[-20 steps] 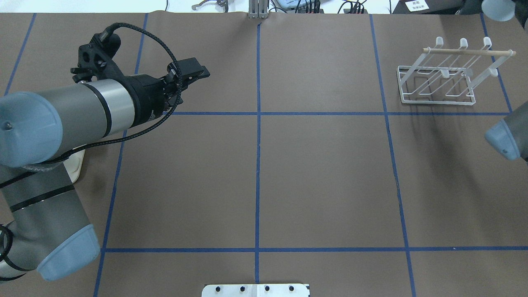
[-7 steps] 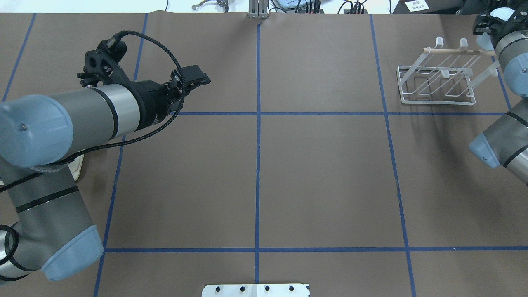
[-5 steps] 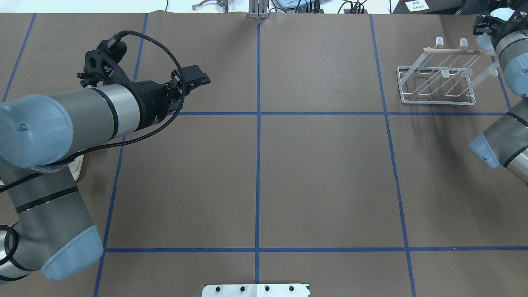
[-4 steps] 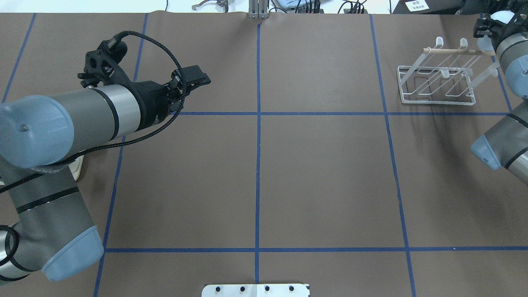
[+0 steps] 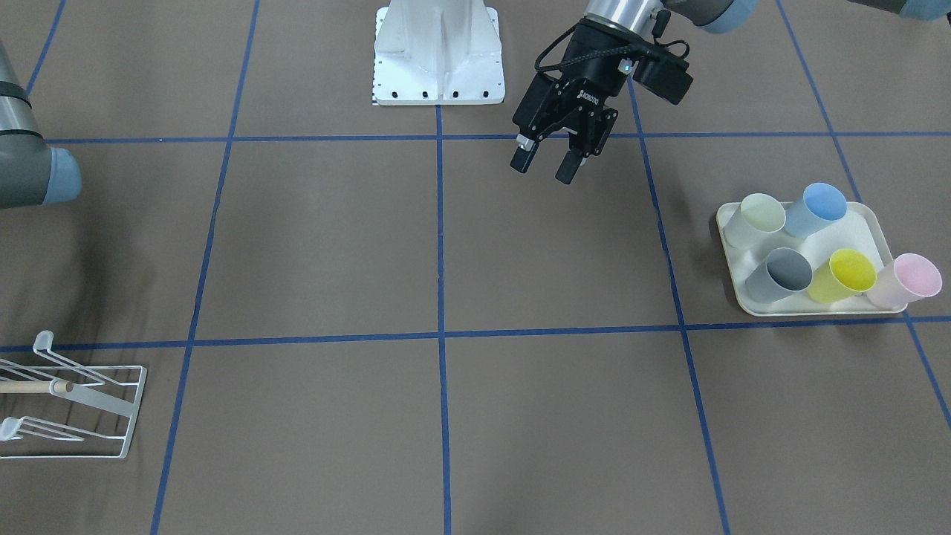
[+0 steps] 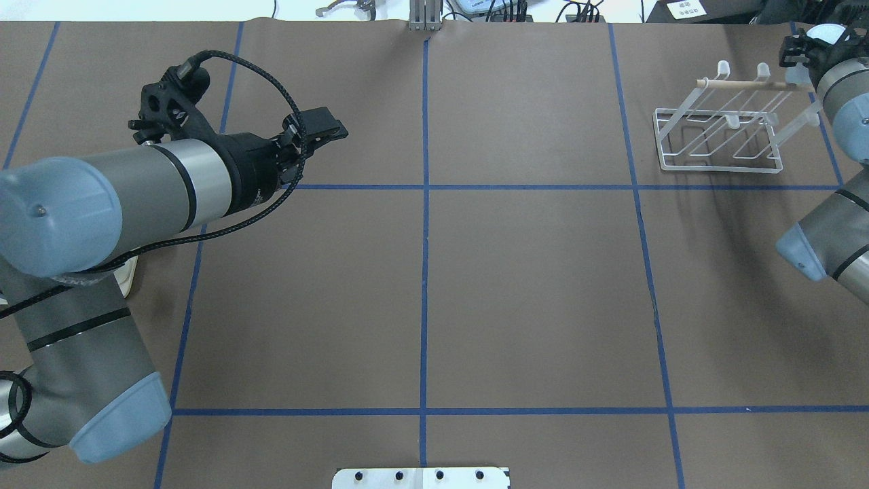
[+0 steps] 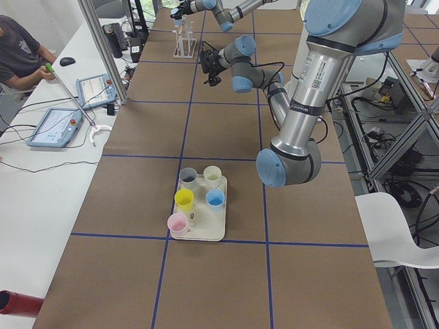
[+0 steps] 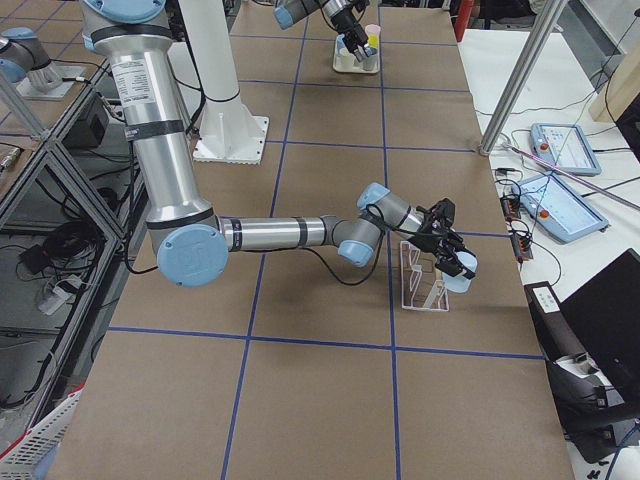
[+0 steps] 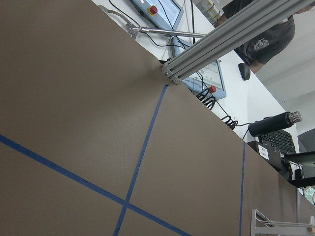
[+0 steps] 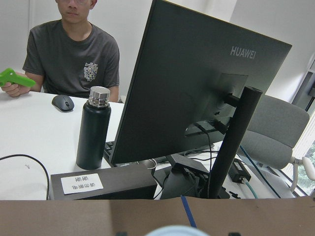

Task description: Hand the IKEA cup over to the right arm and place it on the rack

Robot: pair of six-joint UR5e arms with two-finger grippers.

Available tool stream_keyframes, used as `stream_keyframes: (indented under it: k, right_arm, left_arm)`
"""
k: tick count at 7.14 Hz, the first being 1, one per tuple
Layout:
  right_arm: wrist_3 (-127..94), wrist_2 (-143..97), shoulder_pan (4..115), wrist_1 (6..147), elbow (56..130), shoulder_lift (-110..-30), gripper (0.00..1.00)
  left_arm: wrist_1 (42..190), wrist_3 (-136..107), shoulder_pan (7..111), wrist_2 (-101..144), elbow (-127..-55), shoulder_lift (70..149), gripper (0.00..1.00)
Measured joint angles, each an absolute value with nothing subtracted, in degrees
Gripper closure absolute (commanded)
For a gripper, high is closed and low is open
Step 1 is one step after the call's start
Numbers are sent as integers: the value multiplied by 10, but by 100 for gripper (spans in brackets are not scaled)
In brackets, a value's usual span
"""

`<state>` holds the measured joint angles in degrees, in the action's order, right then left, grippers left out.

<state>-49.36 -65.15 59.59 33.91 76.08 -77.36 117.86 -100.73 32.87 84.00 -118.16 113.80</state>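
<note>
Since the frame nearly three seconds back, the right arm (image 6: 845, 109) has brought its wrist into the overhead view, above the right end of the rack (image 6: 719, 132); the left arm (image 6: 102, 204) has barely shifted. You have the right gripper (image 6: 817, 39) with its fingers clenched on the pale blue IKEA cup (image 8: 461, 274) (the wrist camera shows only its rim, at the bottom of the picture). The cup hangs just beside the rack's outer end, near the tip of the wooden dowel (image 6: 747, 85); whether it touches a prong you cannot tell. That corner is tight: the edge of the bench (image 6: 529, 292) runs near the rack, and a monitor (image 10: 197, 88) and a black bottle (image 10: 94, 130) stand beyond it. The left gripper (image 5: 545, 166) hovers above the bench, fingers spread with nothing between them, well apart from the right arm, with the wide taped middle of the bench between the two. Near the left arm, a cream tray (image 5: 862, 230) holds five cups: a cream cup (image 5: 758, 217), a blue cup (image 5: 816, 208), a grey cup (image 5: 780, 273), a yellow cup (image 5: 843, 275) and a pink cup (image 5: 908, 280) at the tray's corner.
</note>
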Motion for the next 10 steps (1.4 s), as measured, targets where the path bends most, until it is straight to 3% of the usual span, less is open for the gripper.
stream_keyframes:
  k: [6, 10]
  right_arm:
    - [-498, -688, 611, 331, 784, -773, 2]
    - [-550, -834, 654, 373, 935, -809, 2]
  left_arm:
    - [1178, -1007, 330, 842, -1184, 1139, 0]
    - [1112, -935, 394, 922, -1194, 1136, 0]
